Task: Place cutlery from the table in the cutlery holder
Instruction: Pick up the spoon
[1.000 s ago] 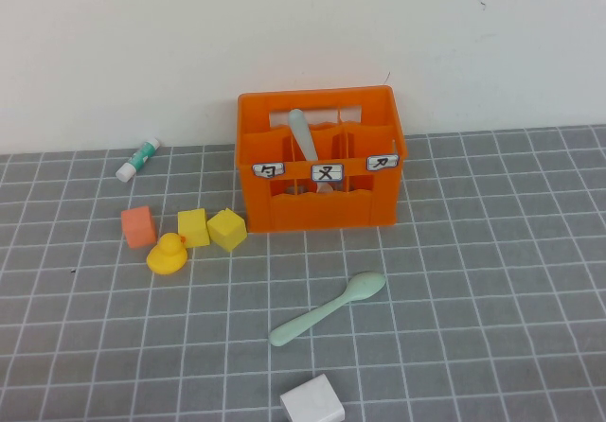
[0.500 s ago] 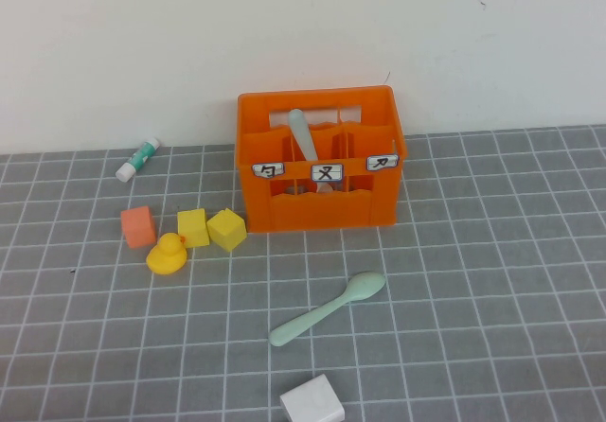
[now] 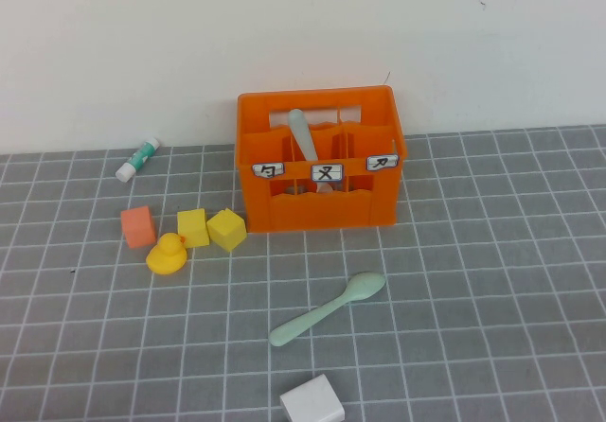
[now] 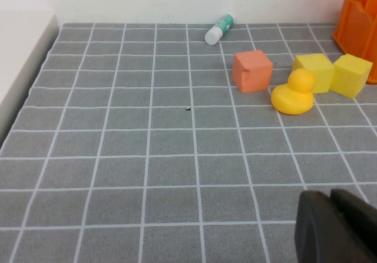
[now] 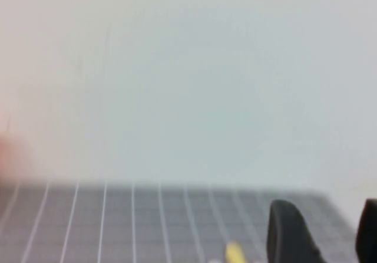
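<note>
The pale mint-green spoon (image 3: 327, 310) lies on the grey gridded table (image 3: 492, 280), in front of the orange crate (image 3: 320, 171), bowl toward the right. A pale mint-green handle (image 3: 301, 134), probably the fork, stands in the crate's middle compartment. Neither arm shows in the high view. My left gripper (image 4: 331, 201) is shut and empty, low over bare table, with the crate's corner (image 4: 359, 9) far off. My right gripper (image 5: 327, 233) is open and empty, facing the white wall over the table.
Left of the crate sit a salmon cube (image 3: 138, 226), two yellow cubes (image 3: 193, 227) (image 3: 227, 229) and a yellow duck (image 3: 168, 254). A white-and-green tube (image 3: 138, 159) lies by the wall. A white block (image 3: 311, 402) sits near the front edge.
</note>
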Action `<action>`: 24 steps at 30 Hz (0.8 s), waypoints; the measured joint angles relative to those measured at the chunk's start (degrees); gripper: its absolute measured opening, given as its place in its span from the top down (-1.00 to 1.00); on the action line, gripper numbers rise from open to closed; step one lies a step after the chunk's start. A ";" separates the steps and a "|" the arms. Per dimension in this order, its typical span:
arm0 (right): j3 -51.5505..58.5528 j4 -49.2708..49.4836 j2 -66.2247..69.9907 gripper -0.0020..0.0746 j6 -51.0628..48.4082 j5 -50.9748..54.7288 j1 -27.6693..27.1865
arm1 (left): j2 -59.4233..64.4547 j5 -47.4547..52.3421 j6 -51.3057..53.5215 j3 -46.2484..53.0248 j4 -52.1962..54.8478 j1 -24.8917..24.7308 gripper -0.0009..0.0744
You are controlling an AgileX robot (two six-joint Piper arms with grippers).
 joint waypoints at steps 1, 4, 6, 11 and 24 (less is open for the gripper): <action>-1.62 0.00 0.00 0.28 0.00 0.61 0.00 | 0.00 0.00 0.02 0.00 0.00 0.00 0.98; -6.71 1.40 -0.09 0.28 0.00 2.31 0.00 | 0.00 0.00 0.02 0.00 0.00 0.00 0.98; -8.59 3.86 -0.09 0.28 0.00 3.31 0.00 | 0.00 0.00 0.12 0.00 0.00 0.00 0.98; -9.01 12.51 -0.09 0.28 -0.17 6.23 0.00 | 0.00 0.00 0.12 0.00 0.00 0.00 0.98; -8.80 32.17 6.70 0.28 -20.24 13.23 0.00 | 0.00 0.00 0.12 0.00 0.00 0.00 0.98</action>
